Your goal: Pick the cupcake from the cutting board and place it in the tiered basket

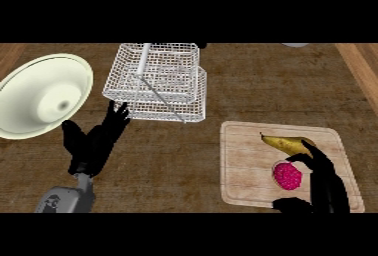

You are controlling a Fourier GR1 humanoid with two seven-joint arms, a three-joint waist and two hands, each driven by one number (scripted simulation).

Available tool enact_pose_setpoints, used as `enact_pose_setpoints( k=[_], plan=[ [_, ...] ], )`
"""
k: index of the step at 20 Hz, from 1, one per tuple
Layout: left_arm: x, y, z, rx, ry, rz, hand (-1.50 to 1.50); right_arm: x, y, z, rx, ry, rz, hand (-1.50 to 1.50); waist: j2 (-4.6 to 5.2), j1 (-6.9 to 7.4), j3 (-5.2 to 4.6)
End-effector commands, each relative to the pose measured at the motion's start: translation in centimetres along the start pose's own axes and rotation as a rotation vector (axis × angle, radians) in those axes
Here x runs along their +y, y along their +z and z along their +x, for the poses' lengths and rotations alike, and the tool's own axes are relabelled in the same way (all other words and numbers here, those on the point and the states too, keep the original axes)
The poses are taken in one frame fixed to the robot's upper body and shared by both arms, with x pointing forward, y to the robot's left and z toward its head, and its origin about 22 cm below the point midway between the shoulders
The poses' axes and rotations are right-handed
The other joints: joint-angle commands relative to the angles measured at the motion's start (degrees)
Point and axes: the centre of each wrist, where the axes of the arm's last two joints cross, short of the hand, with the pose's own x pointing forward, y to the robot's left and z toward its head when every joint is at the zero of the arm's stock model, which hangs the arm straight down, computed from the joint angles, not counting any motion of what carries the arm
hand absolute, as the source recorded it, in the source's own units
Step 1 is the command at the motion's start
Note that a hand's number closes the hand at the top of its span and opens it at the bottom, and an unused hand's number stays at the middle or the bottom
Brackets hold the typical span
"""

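Meanwhile the right robot hand (321, 172) curls round the cupcake (287, 176); tiered basket (156, 80) empty.

Head view, the only view: the camera looks steeply down from above onto the dark wooden bench (184, 160). The robot's own side lies at the lower edge, where both forearms enter. The far part of the bench, with the wire tiered basket (156, 82), lies toward the top. A cream bowl (44, 95) is cut by the left edge; the cutting board (247, 165) sits lower right. The framing is close, showing bench surface only.
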Motion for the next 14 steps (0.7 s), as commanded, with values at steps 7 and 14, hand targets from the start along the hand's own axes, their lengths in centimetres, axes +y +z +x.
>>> enact_pose_setpoints(
  k=[7,14],
  plan=[
    [-0.4,-0.3,1.4,-0.067,-0.03,-0.022,0.0,5.3,4.8,6.6,0.132,0.282,0.221,1.5,1.03,1.69,1.1],
    [-1.0,-0.5,2.0,-0.063,-0.009,-0.019,0.0,3.0,8.8,14.5,0.128,0.169,0.141,1.5,0.6,0.65,1.38]
  ],
)
